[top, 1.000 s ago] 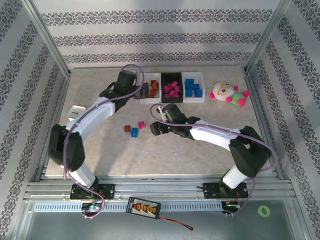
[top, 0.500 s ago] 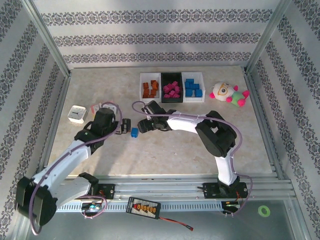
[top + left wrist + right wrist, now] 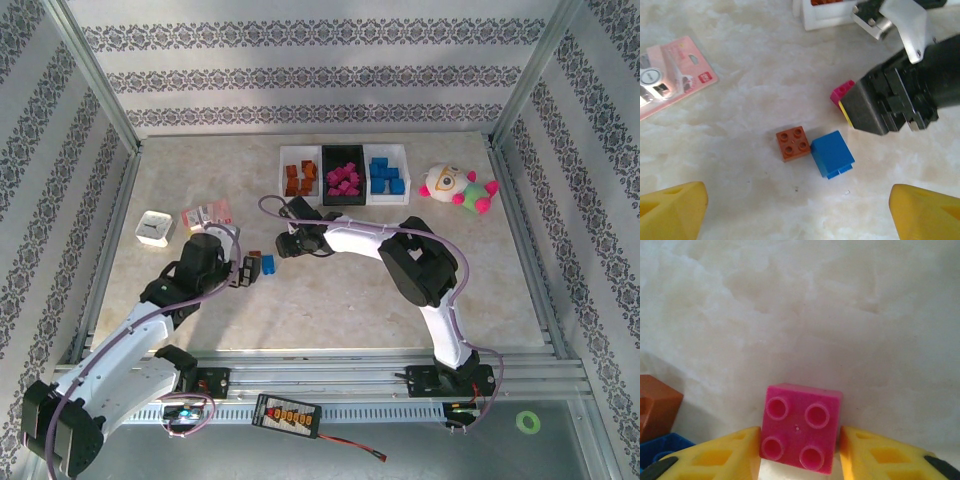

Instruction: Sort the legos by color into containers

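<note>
1. The right gripper (image 3: 800, 460) is narrowed onto a magenta brick (image 3: 801, 427), with a yellow finger (image 3: 725, 455) against each side. The brick sits on the marble table (image 3: 840, 315), studs up.
2. The left gripper (image 3: 800, 212) hangs wide open and empty above a brown brick (image 3: 794, 143) and a blue brick (image 3: 832, 155).
3. Risk: the two grippers are very near each other. If both move at once, they could collide.
4. Risk: the brown and blue bricks touch, the blue at four o'clock from the brown. A closing left gripper could catch both or push one aside.
5. Risk: the hold on the magenta brick looks to be at the fingertips only, so it could twist or slip on lifting.
6. The magenta brick is small, square and glossy with four round studs. It lies at two o'clock from the brown brick.
7. Its likely goal is the black bin (image 3: 345, 198), already holding magenta bricks, at one o'clock from the right gripper.
</note>
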`<action>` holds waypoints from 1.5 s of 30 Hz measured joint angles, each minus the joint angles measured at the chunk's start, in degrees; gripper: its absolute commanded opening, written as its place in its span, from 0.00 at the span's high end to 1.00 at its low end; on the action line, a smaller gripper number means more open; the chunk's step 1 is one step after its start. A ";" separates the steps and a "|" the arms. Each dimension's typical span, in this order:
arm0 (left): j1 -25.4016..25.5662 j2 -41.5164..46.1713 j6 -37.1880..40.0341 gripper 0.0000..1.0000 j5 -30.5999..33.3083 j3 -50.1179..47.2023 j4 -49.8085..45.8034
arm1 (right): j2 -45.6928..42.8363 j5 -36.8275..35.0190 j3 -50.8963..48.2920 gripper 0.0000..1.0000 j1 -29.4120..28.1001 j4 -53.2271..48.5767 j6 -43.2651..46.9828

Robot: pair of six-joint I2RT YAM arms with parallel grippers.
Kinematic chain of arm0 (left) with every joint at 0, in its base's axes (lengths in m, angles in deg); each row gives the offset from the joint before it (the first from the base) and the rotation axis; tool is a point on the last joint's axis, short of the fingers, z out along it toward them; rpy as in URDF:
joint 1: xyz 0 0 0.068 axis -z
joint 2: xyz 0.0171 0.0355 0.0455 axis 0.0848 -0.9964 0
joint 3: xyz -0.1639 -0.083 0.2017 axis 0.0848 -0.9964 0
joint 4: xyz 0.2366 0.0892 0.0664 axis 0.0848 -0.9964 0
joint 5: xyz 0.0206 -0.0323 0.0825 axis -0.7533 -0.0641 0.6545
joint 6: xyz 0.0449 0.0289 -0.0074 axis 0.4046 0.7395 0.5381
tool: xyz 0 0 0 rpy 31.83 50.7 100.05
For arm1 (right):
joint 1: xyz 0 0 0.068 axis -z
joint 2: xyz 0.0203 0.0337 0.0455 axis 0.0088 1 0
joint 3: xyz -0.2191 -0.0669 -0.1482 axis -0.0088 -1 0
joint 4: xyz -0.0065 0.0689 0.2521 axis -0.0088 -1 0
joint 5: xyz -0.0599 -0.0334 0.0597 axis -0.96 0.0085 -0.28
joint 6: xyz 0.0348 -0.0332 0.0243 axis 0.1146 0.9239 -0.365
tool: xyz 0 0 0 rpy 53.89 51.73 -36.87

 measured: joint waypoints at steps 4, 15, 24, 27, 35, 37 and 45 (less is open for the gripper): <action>1.49 -1.09 0.72 0.07 -0.35 -0.39 1.40 | -0.31 -0.39 -0.15 0.59 0.48 -0.35 -0.24; 3.69 -7.28 -0.70 0.08 0.20 -3.04 7.56 | -15.08 -5.51 -8.61 0.61 6.14 -2.23 -1.01; 4.11 -20.72 -12.66 0.12 3.98 0.98 8.02 | -18.45 -7.72 -3.98 0.61 18.51 -1.31 0.20; 4.13 -24.72 -17.27 0.14 4.28 3.91 7.78 | -13.94 -7.69 1.66 0.60 21.11 -1.44 1.44; 4.63 -33.33 -24.83 0.24 4.44 10.32 4.72 | -0.90 -7.30 17.94 0.45 22.14 -5.62 5.20; 4.74 -35.47 -25.75 0.28 4.31 11.32 4.22 | 0.87 -7.30 20.79 0.36 22.14 -7.02 5.95; 4.83 -40.65 -27.96 0.58 2.60 13.75 2.32 | -3.43 -7.32 17.70 0.27 22.12 -8.13 6.82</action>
